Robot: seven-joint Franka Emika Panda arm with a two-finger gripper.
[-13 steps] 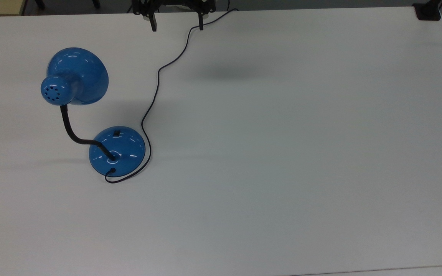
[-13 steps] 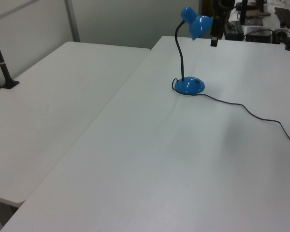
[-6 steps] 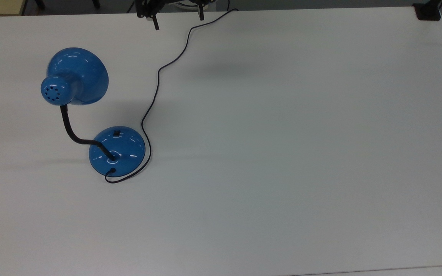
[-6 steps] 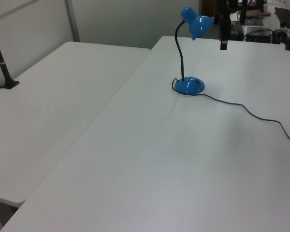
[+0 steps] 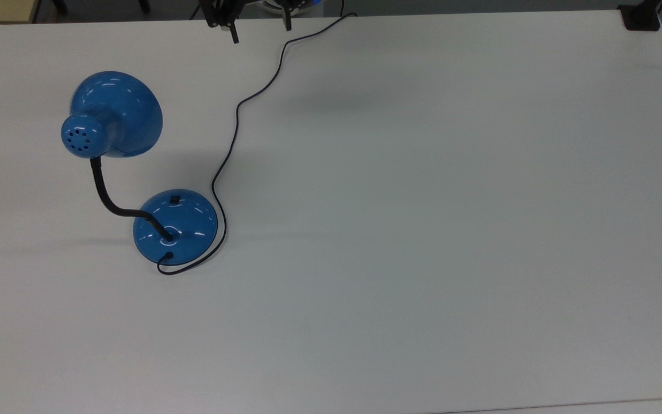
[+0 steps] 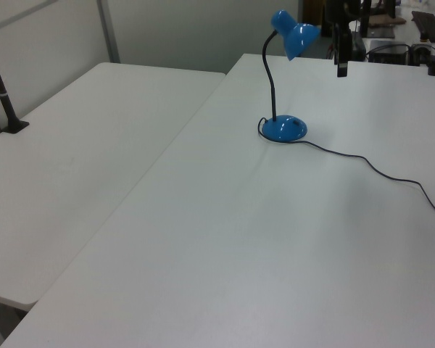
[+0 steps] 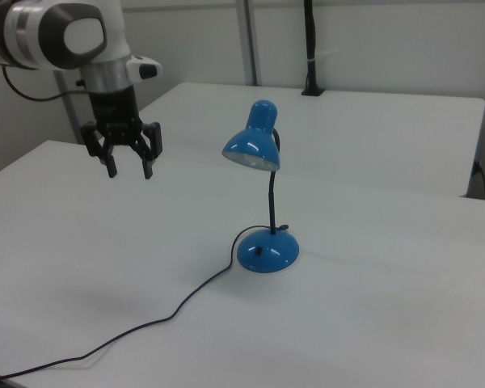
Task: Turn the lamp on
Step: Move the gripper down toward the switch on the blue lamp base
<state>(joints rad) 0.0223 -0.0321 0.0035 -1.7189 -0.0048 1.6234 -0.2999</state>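
On the table (image 5: 423,230), the cord (image 7: 170,311) is seen nearest in the right view, trailed loosely from the front edge up to the lamp (image 7: 263,202), which is stood upright toward the middle of the tabletop. In the top view the lamp (image 5: 135,190) is placed at the top view's left, its cord (image 5: 233,132) curled round the base and run off toward the far edge.

The base (image 7: 267,250) is a glossy blue dome, and a small black switch (image 5: 175,200) is set into its upper face. The shade (image 7: 253,148) is carried on a thin black gooseneck (image 7: 271,202) and is unlit, so the task is judged not yet done.

The lamp is likely light and its polished base slippery; a sideways shove would probably slide it, and the neck would bend rather than resist. No hold is called for: the switch is best pressed from above with a fingertip, so the base is pinned down.

Farthest back, the gripper (image 7: 129,171) is held high over the table, well apart from the lamp, its fingers spread and nothing between them. In the left view the gripper (image 6: 341,65) is seen just beyond the shade, though its depth there is hard to judge.
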